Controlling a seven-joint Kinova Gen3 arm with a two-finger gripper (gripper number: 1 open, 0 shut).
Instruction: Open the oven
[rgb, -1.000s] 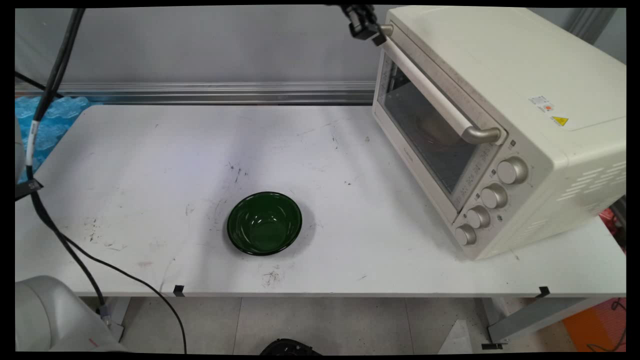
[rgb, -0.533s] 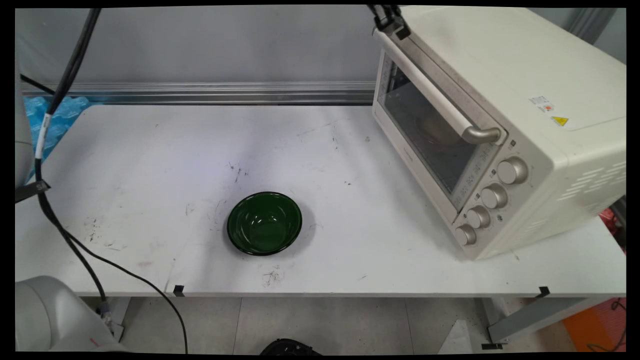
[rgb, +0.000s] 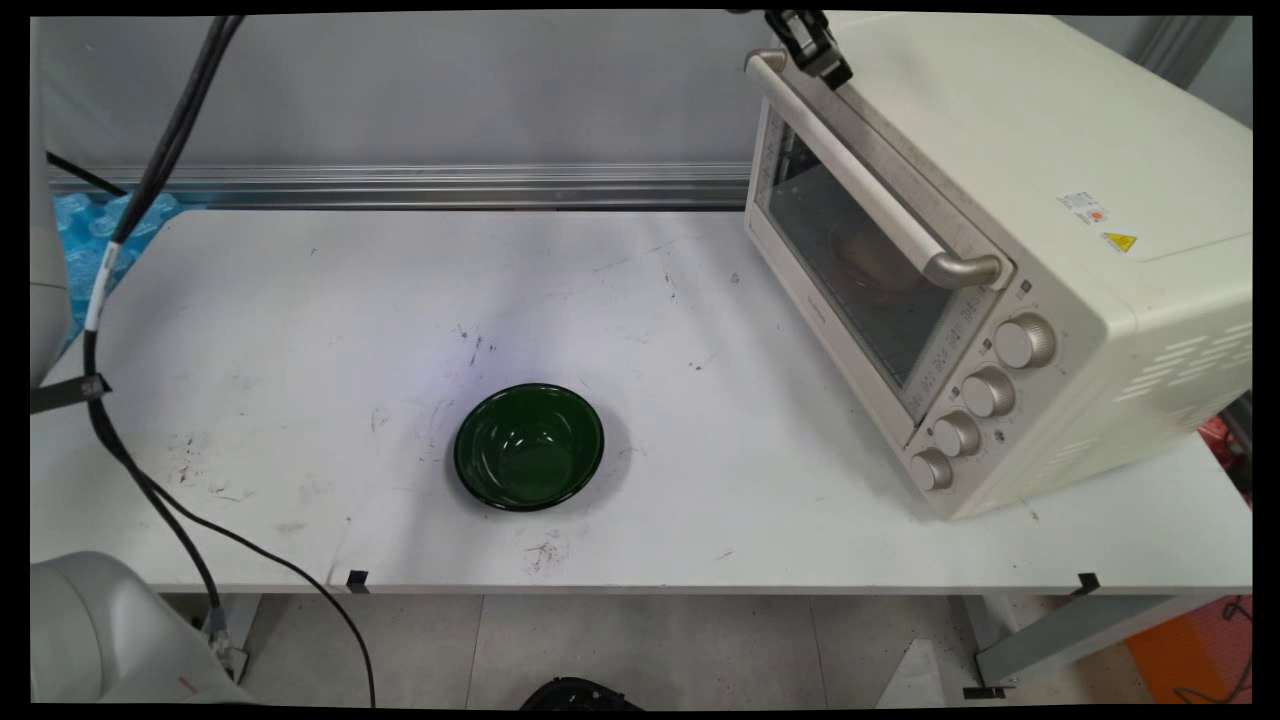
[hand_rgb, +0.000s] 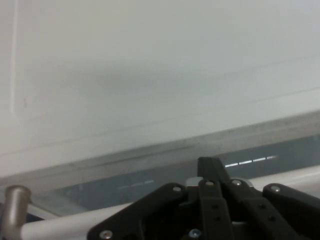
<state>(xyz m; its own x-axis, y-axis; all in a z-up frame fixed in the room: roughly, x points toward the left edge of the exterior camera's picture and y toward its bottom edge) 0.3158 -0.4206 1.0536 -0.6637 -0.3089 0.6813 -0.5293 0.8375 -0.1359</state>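
Pincer (rgb: 812, 45) at oven (rgb: 1010, 250) door's top edge — handle (rgb: 870, 180) running diagonally

Your gripper (rgb: 812, 48) is cut off by the main view's top edge above the oven's handle (rgb: 868, 178). Behind the oven door (rgb: 858, 262) sits a round shape you cannot identify.

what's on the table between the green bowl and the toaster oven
Nothing stands there: in the main view, only bare, scuffed white table lies between the green bowl and the toaster oven.
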